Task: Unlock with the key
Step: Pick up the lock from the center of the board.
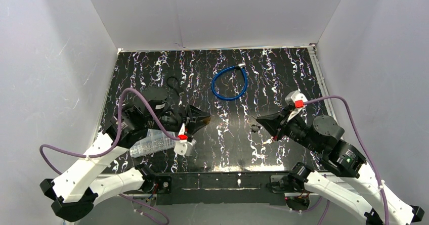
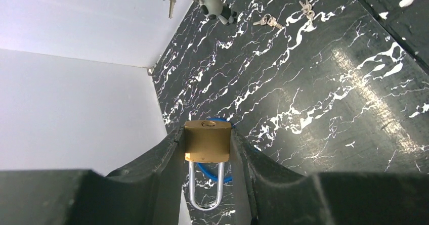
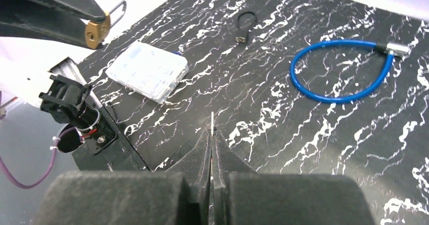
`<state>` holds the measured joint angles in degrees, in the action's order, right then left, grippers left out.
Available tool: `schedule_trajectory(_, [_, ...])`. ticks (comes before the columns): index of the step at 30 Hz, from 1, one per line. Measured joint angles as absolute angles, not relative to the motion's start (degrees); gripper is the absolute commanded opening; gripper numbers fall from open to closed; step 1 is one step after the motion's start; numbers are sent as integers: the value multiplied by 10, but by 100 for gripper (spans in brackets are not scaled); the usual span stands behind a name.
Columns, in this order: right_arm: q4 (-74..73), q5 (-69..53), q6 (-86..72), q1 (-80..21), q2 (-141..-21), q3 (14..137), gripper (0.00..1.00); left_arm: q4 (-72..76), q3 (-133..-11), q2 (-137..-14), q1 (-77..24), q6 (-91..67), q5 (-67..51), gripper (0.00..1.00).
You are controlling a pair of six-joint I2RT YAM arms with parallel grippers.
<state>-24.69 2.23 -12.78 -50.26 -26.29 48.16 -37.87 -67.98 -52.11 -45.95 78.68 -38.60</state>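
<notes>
My left gripper [image 2: 207, 140] is shut on the brass padlock [image 2: 207, 143], gripping its body by the sides. The keyhole end faces the right wrist camera and the steel shackle [image 2: 206, 189] points away from it. In the right wrist view the padlock [image 3: 95, 30] hangs at the upper left. My right gripper [image 3: 212, 134] is shut on the key [image 3: 211, 120], whose thin blade sticks out past the fingertips, edge-on. In the left wrist view the key [image 2: 172, 6] shows at the top with a ring and a small grey figure [image 2: 217, 6]. Overhead, the left gripper [image 1: 205, 118] and the right gripper [image 1: 259, 119] face each other, a gap apart.
A blue cable lock [image 1: 228, 83] lies coiled at the back centre. A clear plastic box [image 1: 152, 144] sits under the left arm. A small black loop lock [image 1: 174, 86] lies at the back left. Loose keys [image 1: 254, 129] lie on the black marbled mat near the right gripper's tip.
</notes>
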Motion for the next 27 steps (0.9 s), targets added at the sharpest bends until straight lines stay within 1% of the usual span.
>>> schedule_trajectory(18, [-208, -66, -83, -503, -329, 517, 1, -382, -732, -517, -460, 722, -424, 0])
schedule_trajectory(22, [-210, -82, -63, -503, -355, 543, 1, -451, -791, -564, -460, 683, -429, 0])
schedule_trajectory(27, [-230, -111, -29, -503, -395, 600, 1, -525, -837, -638, -460, 581, -445, 0])
